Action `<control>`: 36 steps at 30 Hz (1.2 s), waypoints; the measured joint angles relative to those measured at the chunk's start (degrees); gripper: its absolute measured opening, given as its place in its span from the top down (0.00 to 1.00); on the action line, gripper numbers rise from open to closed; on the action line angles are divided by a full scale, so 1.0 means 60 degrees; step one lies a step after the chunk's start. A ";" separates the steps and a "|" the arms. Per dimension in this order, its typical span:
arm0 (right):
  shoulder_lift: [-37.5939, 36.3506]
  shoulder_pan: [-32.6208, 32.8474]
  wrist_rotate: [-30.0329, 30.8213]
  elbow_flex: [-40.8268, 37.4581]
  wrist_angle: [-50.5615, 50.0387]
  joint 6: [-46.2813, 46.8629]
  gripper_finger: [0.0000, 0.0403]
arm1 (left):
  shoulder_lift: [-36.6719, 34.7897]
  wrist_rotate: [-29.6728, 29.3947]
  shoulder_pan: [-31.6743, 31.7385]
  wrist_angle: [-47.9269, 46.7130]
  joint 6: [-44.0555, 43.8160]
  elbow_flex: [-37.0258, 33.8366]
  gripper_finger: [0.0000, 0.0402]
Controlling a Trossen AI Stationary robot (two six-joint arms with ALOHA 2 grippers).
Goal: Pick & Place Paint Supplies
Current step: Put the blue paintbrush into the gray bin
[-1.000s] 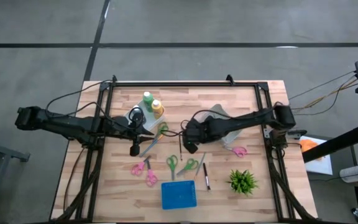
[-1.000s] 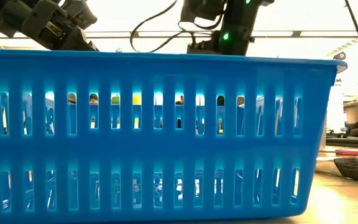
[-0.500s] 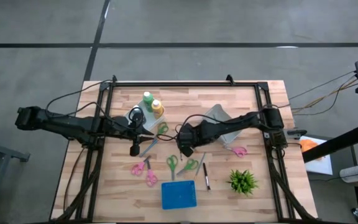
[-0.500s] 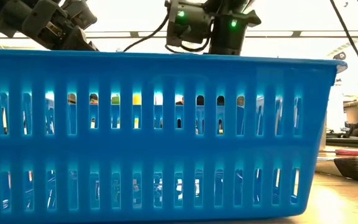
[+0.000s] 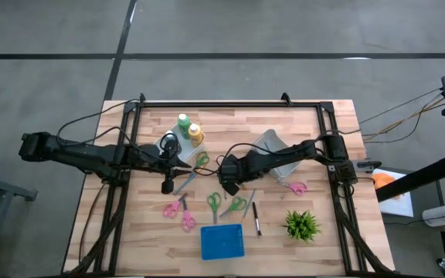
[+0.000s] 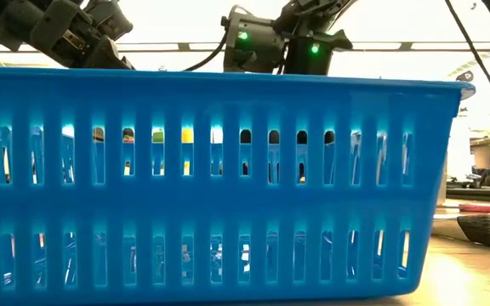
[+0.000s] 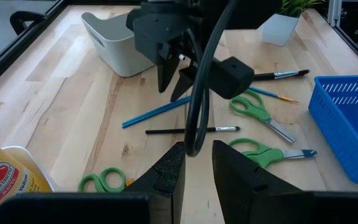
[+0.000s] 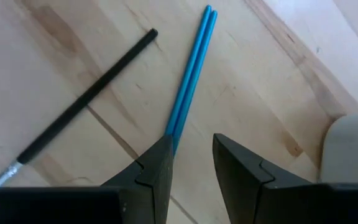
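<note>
Two thin blue brushes lie side by side flat on the wood, with a black brush beside them. My right gripper is open. It hangs point-down over the blue brushes' end, its left finger over them; whether it touches them does not show. In the high view it is at the table's middle. My left gripper waits, slightly open, left of centre. The green bottle and yellow-orange bottle stand at the far side. A white bottle stands near the left gripper.
A white bin stands upright under the right arm. Green scissors and pink scissors are scattered on the near half. More brushes, the blue basket and a potted plant are near the near edge. The basket wall fills the low view.
My right gripper has moved toward the table's left and near edges and dropped lower, coming over the blue brushes. The left arm and the things on the table have kept still.
</note>
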 joint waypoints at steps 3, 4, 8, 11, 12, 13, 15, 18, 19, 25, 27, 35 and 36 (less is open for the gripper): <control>0.0029 0.0000 -0.0004 -0.0052 -0.0033 0.0000 0.72 | -0.0001 0.0000 -0.0004 -0.0002 0.0001 0.0001 0.80; 0.0068 0.0000 -0.0007 -0.0055 -0.0008 0.0000 0.72 | -0.0004 0.0000 0.0000 0.0002 0.0002 -0.0002 0.80; 0.0114 -0.0002 -0.0007 -0.0073 0.0000 0.0004 0.72 | -0.0004 0.0000 -0.0002 0.0003 0.0002 0.0000 0.80; 0.0114 -0.0011 -0.0007 -0.0098 0.0016 0.0004 0.72 | -0.0002 0.0000 -0.0002 0.0003 0.0001 -0.0001 0.80; 0.0114 -0.0011 -0.0011 -0.0106 0.0016 0.0007 0.72 | -0.0001 0.0000 -0.0003 0.0002 0.0002 -0.0002 0.80; 0.0114 -0.0011 -0.0015 -0.0112 0.0023 0.0007 0.72 | -0.0001 0.0000 -0.0001 0.0003 0.0001 0.0001 0.80; 0.0114 -0.0011 -0.0015 -0.0151 0.0056 0.0007 0.72 | -0.0003 0.0000 -0.0004 0.0002 0.0002 0.0002 0.80; 0.0114 -0.0011 -0.0016 -0.0266 0.0141 0.0007 0.72 | -0.0002 0.0000 -0.0004 0.0002 0.0002 -0.0002 0.80; 0.0110 -0.0013 -0.0017 -0.0311 0.0210 0.0007 0.72 | -0.0003 0.0000 -0.0002 0.0002 -0.0001 -0.0001 0.80; 0.0045 -0.0047 -0.0040 -0.0668 0.0586 0.0014 0.72 | 0.0000 0.0000 -0.0002 0.0002 0.0000 -0.0001 0.80; 0.0045 -0.0047 -0.0040 -0.0683 0.0592 0.0011 0.72 | -0.0003 0.0000 0.0000 0.0003 0.0002 -0.0001 0.80; 0.0049 -0.0055 -0.0067 -0.0692 0.0592 -0.0055 0.72 | -0.0001 0.0000 -0.0002 0.0003 -0.0002 0.0000 0.80; 0.0051 -0.0055 -0.0069 -0.0692 0.0591 -0.0055 0.73 | -0.0004 0.0000 -0.0001 0.0003 -0.0001 0.0001 0.80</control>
